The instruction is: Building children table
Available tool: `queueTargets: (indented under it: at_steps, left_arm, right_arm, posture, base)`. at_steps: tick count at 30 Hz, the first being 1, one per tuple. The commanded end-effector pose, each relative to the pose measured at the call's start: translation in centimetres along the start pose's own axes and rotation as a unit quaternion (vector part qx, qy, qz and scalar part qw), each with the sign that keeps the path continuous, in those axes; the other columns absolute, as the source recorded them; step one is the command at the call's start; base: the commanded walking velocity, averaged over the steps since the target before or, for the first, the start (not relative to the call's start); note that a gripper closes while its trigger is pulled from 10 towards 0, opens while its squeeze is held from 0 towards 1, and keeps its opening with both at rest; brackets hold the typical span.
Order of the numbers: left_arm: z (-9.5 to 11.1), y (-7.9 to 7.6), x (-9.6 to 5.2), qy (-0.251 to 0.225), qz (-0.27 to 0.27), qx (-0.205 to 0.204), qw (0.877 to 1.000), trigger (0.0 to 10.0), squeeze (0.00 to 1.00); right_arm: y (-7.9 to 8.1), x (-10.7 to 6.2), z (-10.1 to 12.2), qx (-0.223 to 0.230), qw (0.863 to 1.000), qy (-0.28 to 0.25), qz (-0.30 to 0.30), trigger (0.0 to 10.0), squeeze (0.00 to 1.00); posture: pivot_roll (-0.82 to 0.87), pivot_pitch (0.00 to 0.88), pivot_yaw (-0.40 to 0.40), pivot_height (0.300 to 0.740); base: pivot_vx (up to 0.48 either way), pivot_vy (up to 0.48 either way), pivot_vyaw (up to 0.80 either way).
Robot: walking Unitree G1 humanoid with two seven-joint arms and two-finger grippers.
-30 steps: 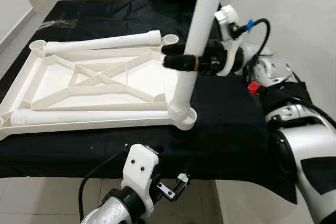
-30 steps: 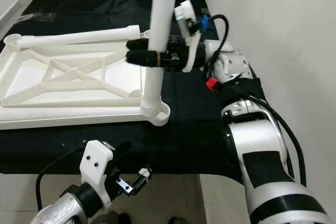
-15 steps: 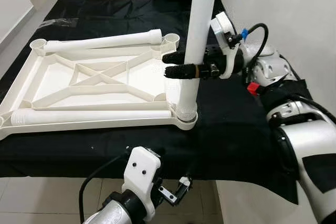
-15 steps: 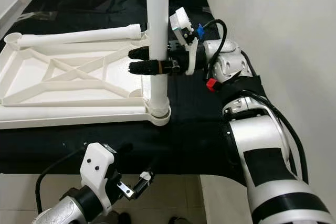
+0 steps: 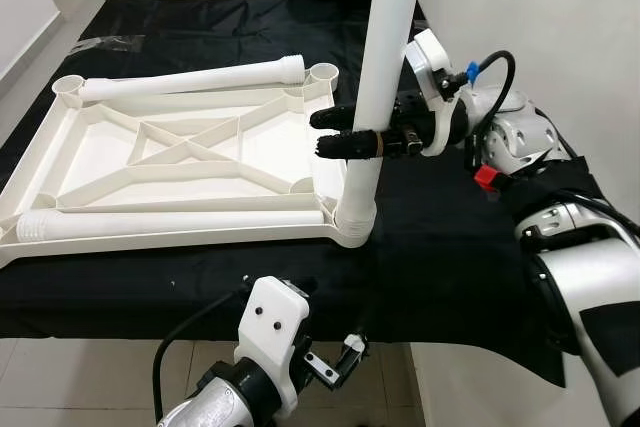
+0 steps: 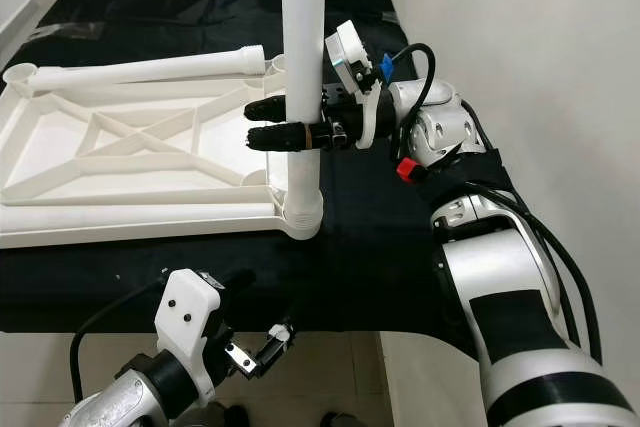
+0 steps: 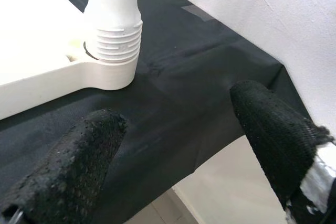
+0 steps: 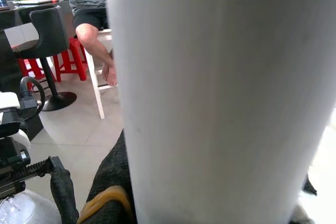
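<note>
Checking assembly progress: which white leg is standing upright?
The leg in the near right corner socket, held by the right gripper; the other two lie flat on the tabletop frame.

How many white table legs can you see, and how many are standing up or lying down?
Standing leg, in the tabletop corner: 1
Lying legs, far and near: 2
Total legs: 3
The right gripper is around the standing one.

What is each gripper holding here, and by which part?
The right gripper grips the upright white leg partway up its shaft, above the corner socket. The left gripper is open and holds nothing.
</note>
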State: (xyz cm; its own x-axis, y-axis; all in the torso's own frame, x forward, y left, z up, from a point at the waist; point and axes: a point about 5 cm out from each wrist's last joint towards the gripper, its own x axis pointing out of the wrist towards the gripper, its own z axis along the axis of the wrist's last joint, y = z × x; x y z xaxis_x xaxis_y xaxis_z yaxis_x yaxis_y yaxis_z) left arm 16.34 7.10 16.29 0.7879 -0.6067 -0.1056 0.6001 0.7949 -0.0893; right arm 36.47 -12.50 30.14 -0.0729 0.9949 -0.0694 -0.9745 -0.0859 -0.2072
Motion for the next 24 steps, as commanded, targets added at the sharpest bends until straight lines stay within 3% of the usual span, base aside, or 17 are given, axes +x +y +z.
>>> queueTargets:
  at_steps: [1,24]
  left_arm:
    - [-0.41,0.23,-0.31,0.016,0.006,0.005,1.000,10.0,0.00]
    - [-0.26,0.20,0.01,0.010,0.009,0.005,1.000,10.0,0.00]
  right_arm:
    - [0.42,0.63,-1.01,0.020,0.999,0.000,0.025,10.0,0.00]
    - [-0.24,1.15,-1.97,0.016,0.999,0.031,0.006,10.0,0.00]
  posture:
    - [0.15,0.219,-0.024,0.740]
    - [0.14,0.225,-0.033,0.740]
  base:
    - [0.000,0.000,0.00]
    - [0.000,0.000,0.00]
